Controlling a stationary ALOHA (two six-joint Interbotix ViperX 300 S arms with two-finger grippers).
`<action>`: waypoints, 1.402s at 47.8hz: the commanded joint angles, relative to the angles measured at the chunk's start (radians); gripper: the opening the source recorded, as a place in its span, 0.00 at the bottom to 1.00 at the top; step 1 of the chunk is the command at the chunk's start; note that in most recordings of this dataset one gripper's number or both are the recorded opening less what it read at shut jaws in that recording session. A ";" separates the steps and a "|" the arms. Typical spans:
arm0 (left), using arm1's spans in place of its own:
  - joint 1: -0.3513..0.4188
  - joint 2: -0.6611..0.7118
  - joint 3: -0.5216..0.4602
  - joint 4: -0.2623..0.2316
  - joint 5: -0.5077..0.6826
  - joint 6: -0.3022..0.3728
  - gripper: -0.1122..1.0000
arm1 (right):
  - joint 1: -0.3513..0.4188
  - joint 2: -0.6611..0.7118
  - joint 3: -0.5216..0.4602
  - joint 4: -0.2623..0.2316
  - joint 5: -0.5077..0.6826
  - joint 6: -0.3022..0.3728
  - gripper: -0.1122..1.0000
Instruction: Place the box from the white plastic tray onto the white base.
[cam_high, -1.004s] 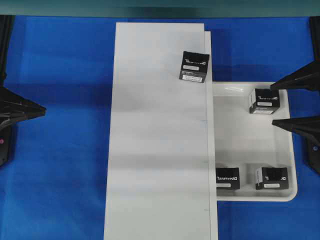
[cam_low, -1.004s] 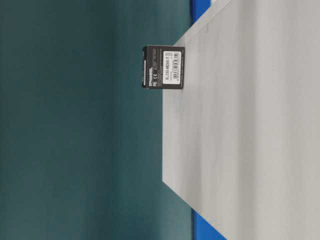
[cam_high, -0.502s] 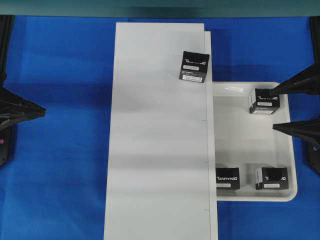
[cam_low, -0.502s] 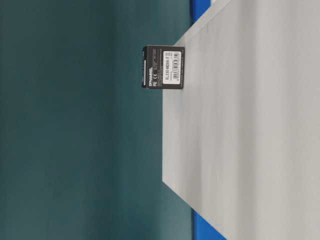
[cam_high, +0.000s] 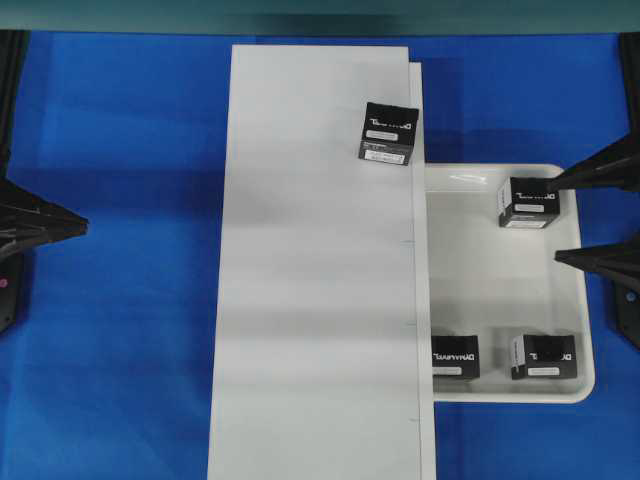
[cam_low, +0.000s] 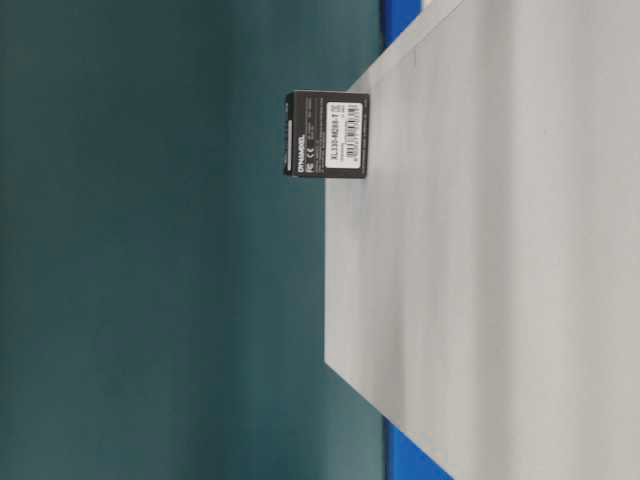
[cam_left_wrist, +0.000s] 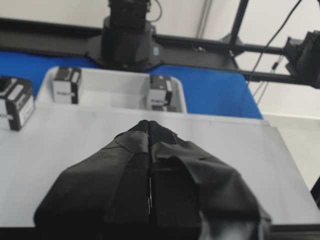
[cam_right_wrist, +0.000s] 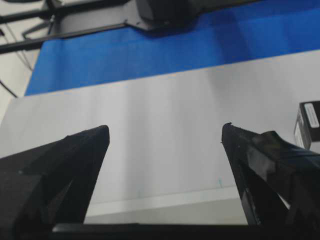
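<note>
Right gripper fingers wide — nothing between them.

My two fingers are spread way apart, one down in the lower left corner and the other in the lower right, nothing between them. Straight ahead lies the white base, flat and matte, filling most of what I see. A black box with a white label peeks in at the right edge, just beside my right finger. Blue table surface beyond.
</note>
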 joint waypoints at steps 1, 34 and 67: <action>0.011 0.005 -0.015 0.003 -0.017 0.002 0.04 | 0.000 -0.017 0.008 0.003 -0.009 -0.002 0.96; 0.025 -0.040 -0.014 0.006 -0.092 -0.009 0.04 | -0.006 -0.106 0.049 0.003 0.015 -0.002 0.96; -0.021 -0.041 -0.014 0.006 -0.067 -0.002 0.04 | -0.006 -0.115 0.078 -0.002 0.014 -0.014 0.96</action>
